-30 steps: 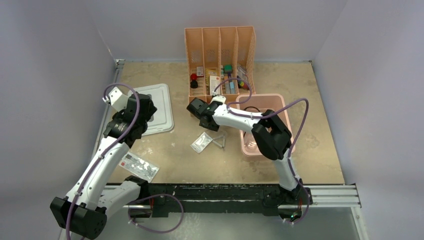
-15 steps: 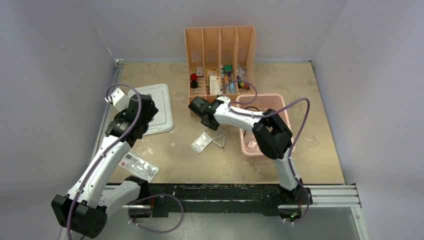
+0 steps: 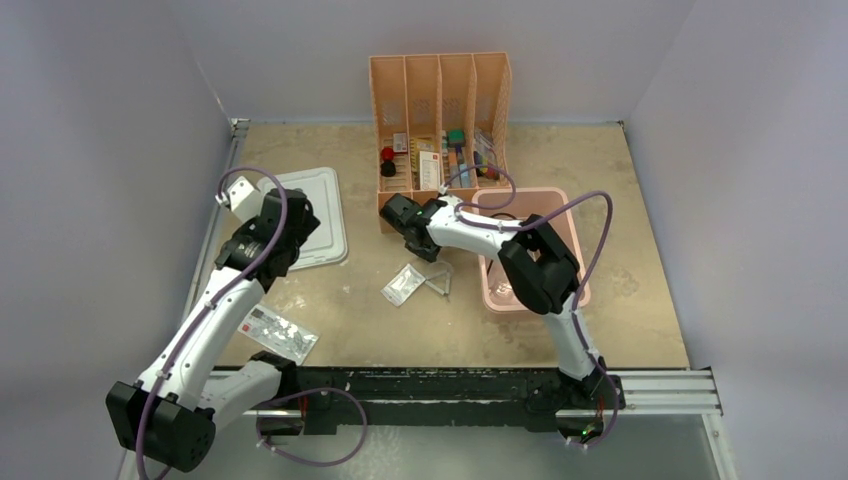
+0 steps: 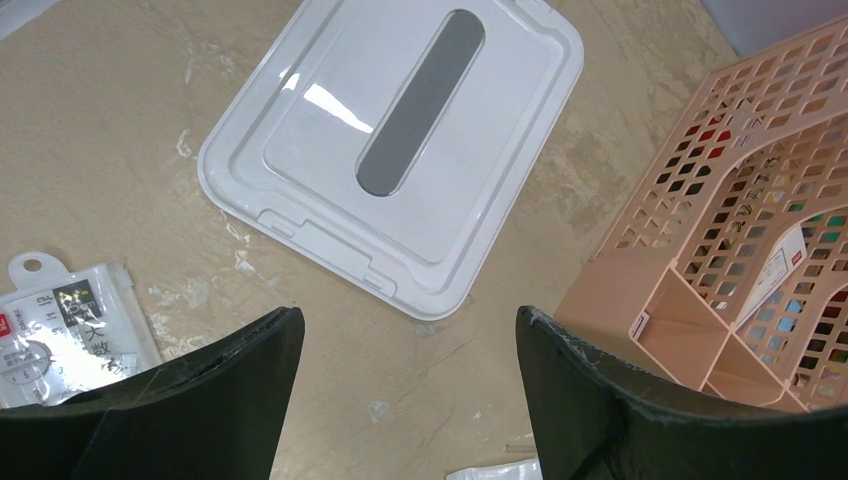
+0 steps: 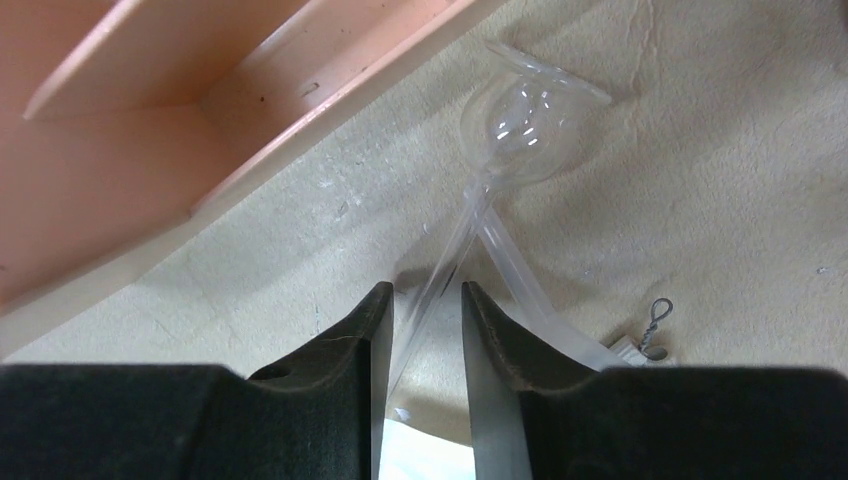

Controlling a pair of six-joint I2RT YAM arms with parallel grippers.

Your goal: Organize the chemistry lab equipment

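In the right wrist view a clear glass piece with a round bulb and thin stems lies on the table beside the organizer's base. One stem runs down between my right gripper's fingers, which stand narrow around it with a small gap showing. A clear packet and the white triangle lie just in front of the right gripper. The triangle's wire twist shows at the right. My left gripper hangs wide open over bare table near the white lid, holding nothing.
The peach divided organizer stands at the back with small colourful items in it. A pink bin sits to its right. A flat red-and-white printed packet lies at the front left. The white lid is under the left gripper.
The right gripper's jaws have narrowed around the clear stem, and the gripper has barely moved. The left arm has shifted a little to the right.
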